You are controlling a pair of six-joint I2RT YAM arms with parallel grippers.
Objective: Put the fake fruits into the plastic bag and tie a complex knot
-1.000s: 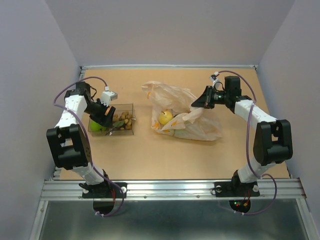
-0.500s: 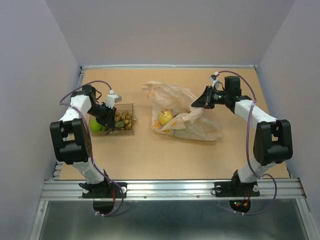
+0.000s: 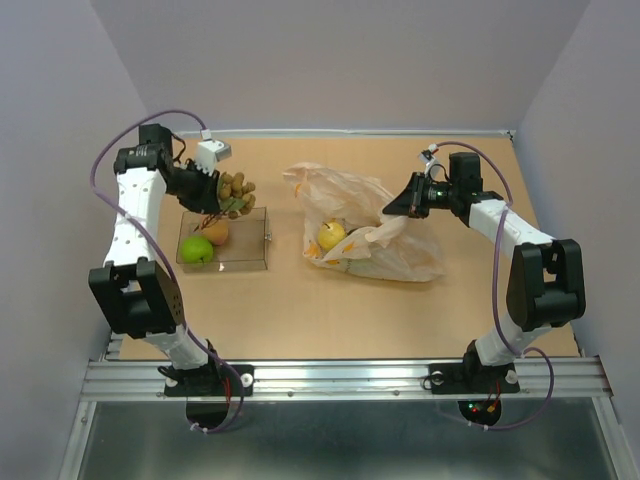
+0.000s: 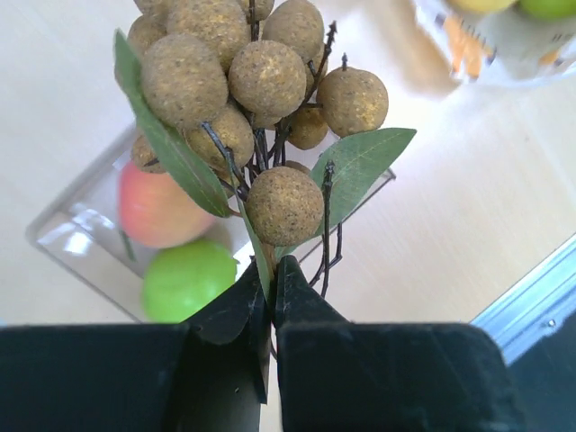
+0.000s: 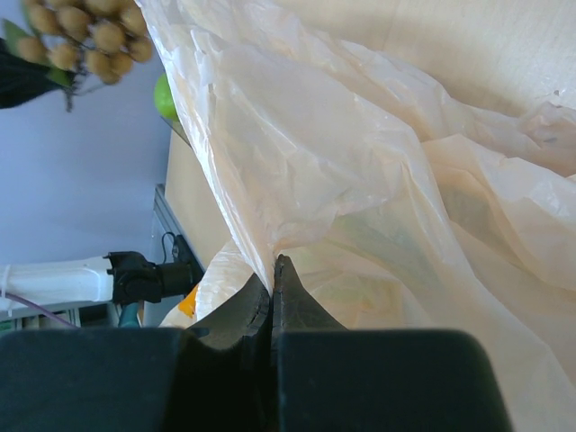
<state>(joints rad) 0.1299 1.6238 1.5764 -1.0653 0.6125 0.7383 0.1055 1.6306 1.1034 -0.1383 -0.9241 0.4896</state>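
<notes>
1. Far left, the left gripper (image 4: pixel 272 286) is up in the air! A second ago it sat low inside the clear tray (image 3: pixel 248 252) with its jaws spread. Now they are pinched together on the thin stem of the fake fruits (image 4: pixel 256 81).
2. The bunch sticks out just past the fingertips: tan-brown speckled balls on dark twigs, with green leaves on either side. It hangs clear of the tray, where a second ago it lay in the right half.
3. The tray sits below the gripper and has not budged. Inside it are a green fruit (image 3: pixel 197 249) and a peach-coloured fruit (image 3: pixel 217 232), just beside each other.
4. Moving right, the plastic bag (image 3: pixel 375 240) lies crumpled on the table (image 3: pixel 300 310), well apart from the left gripper. It is in the same spot as before. A yellow fruit (image 3: pixel 331 235) shows at its mouth.
5. On the right, the right gripper (image 5: pixel 273 270) has its jaws closed tight on a fold of the bag's film. The thin plastic fans out from the fingertips. Nothing has changed here from a second ago: same pose, same grip.
</notes>
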